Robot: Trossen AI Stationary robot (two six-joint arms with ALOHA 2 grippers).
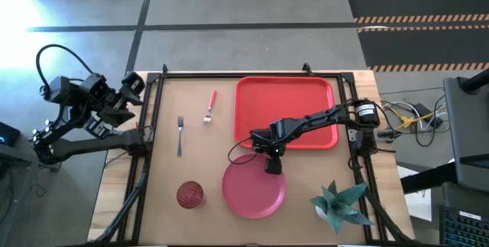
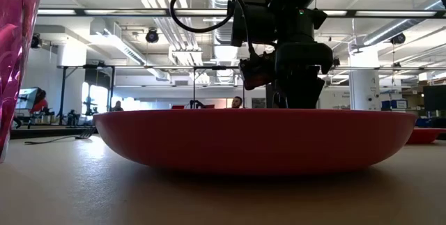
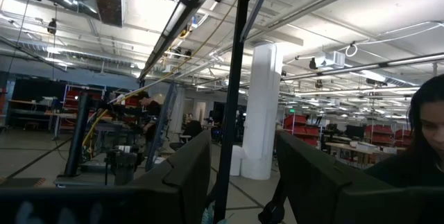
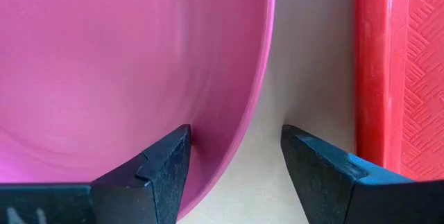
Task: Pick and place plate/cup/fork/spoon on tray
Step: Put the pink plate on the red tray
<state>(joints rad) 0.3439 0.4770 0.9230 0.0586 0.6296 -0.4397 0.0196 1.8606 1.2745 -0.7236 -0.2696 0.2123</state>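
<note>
Pinkish-red plastic filled most of the right wrist view: the plate [image 4: 125,71] lay flat on the brown counter [image 1: 164,174], and the right hand [image 4: 234,156] stood with its fingers spread wide, one finger [image 4: 163,168] over the inside of the plate and the other over bare counter, so that the raised rim passed between them. Neither finger was seen pressing the rim. From above, the right hand [image 1: 273,163] reached from the right side of the counter across a corner of the tray and hung at the plate's [image 1: 254,187] far edge, on the side facing the tray. The red rectangular tray [image 1: 284,94] sat just beyond the plate, close to it but apart, a strip of counter showing between the two.

The dark-red ribbed cup [image 1: 190,195] stood upright near the plate, on its left. The fork [image 1: 210,105] with its red-pink handle lay left of the tray, and the darker fork [image 1: 179,134] lay left of that one; neither touched anything else.

The left arm waited off the counter's left edge, its hand [image 3: 243,182] raised toward the room, fingers partly apart and holding nothing.
</note>
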